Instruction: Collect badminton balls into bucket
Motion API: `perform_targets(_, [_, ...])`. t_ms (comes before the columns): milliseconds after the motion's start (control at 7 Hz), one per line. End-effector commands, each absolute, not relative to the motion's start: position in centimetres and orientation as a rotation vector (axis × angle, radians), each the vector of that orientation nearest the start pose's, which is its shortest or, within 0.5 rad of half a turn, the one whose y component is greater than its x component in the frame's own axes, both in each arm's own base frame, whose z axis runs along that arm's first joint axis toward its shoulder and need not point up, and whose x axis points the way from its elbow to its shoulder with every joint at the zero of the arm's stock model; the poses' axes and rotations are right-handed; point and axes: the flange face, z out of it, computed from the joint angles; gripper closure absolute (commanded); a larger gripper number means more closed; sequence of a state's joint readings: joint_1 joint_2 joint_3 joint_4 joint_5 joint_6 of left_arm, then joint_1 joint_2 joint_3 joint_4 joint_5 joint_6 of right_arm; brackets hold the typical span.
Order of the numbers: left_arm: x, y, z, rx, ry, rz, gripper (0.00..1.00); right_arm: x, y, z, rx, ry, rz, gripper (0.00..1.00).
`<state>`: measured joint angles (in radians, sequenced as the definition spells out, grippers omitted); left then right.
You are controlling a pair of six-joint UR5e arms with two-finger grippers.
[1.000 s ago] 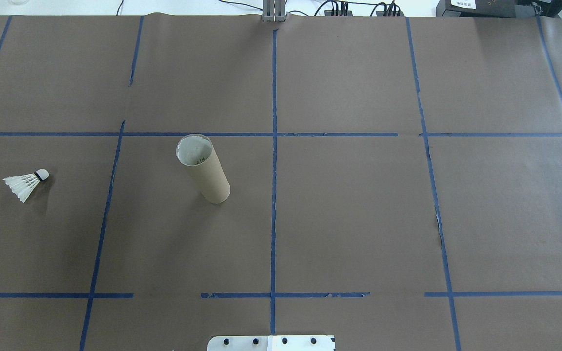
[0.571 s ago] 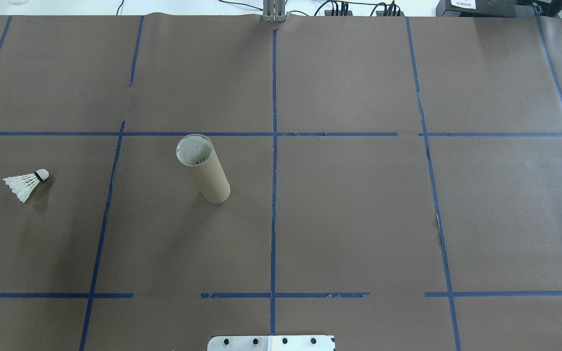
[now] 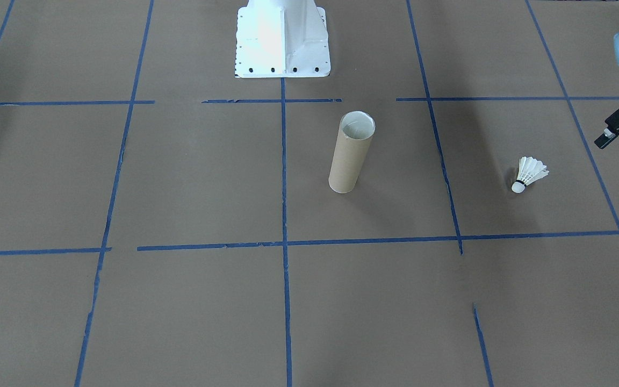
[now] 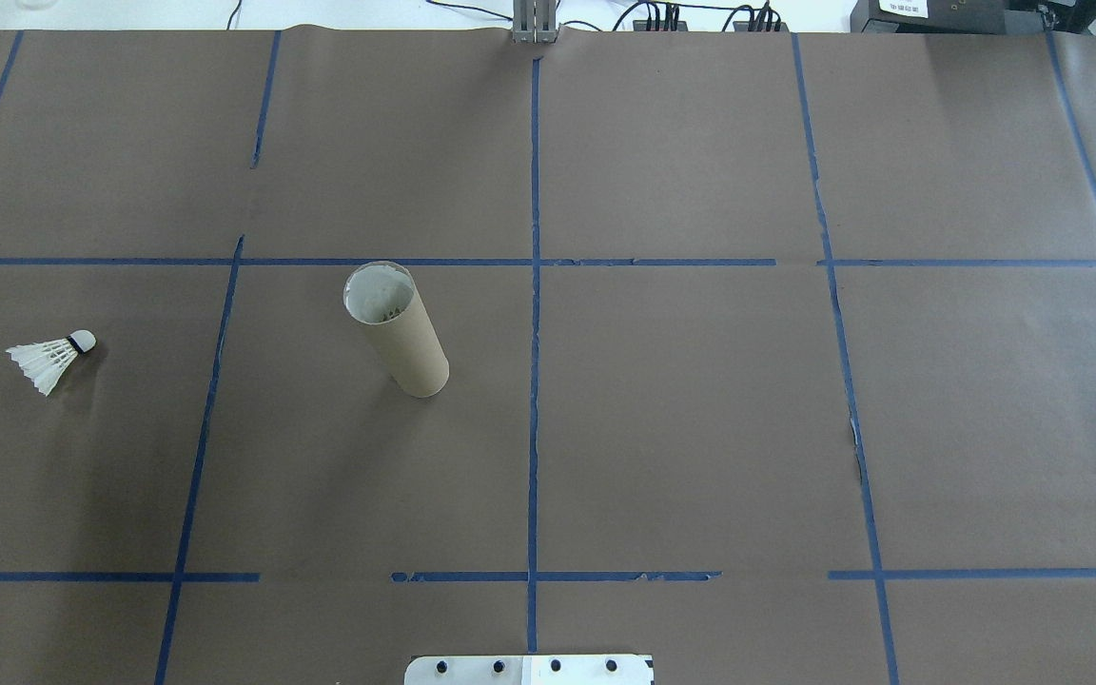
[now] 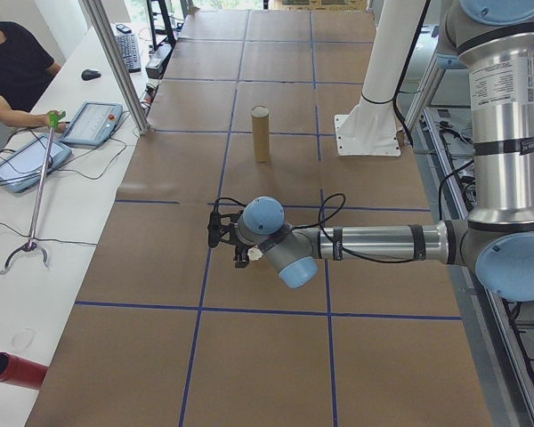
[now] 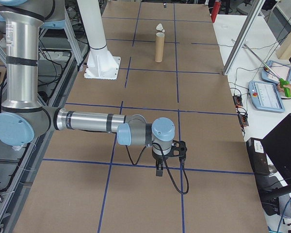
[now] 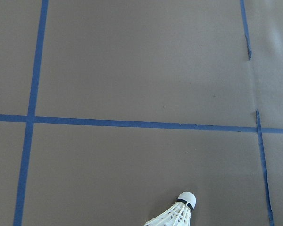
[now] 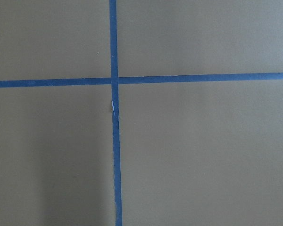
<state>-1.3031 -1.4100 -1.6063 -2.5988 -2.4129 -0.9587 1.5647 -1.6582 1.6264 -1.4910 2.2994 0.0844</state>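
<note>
The shuttlecock lies on its side on the brown paper at the table's left, cork tip toward the bucket; it also shows in the front view as a shuttlecock and at the bottom edge of the left wrist view as a shuttlecock. The bucket, a brown cardboard tube, stands upright left of the centre line, also seen as a bucket. My left gripper hovers beyond the shuttlecock at the table's left side, fingers apart and empty. My right gripper shows only in the right side view, so I cannot tell its state.
The white base plate sits at the robot's side of the table. Blue tape lines grid the brown paper. A person sits at a white side table with tablets and a grabber tool.
</note>
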Motion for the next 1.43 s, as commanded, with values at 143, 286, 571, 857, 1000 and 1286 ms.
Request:
perform_targets(143, [8.6, -41.7, 60.9, 0.127, 1.192, -0.411, 0.00, 6.4, -45.8, 66.8, 0.012, -0.730, 0.057, 0.00])
perform_targets(286, [11.3, -41.1, 61.1, 0.114, 1.220, -0.479, 0.00, 6.4, -45.8, 66.8, 0.013, -0.728, 0.057, 0.00])
perform_targets(571, [15.9, -40.1, 61.8, 0.096, 1.223, -0.563, 0.00, 6.4, -45.8, 66.8, 0.012, -0.730, 0.057, 0.00])
perform_targets(857, [16.4, -39.9, 63.4, 0.088, 1.233, -0.575, 0.00, 6.4, -45.8, 66.8, 0.013, -0.728, 0.057, 0.00])
perform_targets(1000, [17.9, -40.1, 63.2, 0.087, 1.229, -0.614, 0.00, 6.4, -45.8, 66.8, 0.012, -0.730, 0.057, 0.00])
perform_targets(1286, [21.7, -40.1, 62.3, 0.068, 1.240, -0.648, 0.05, 6.4, -45.8, 66.8, 0.012, -0.730, 0.057, 0.00])
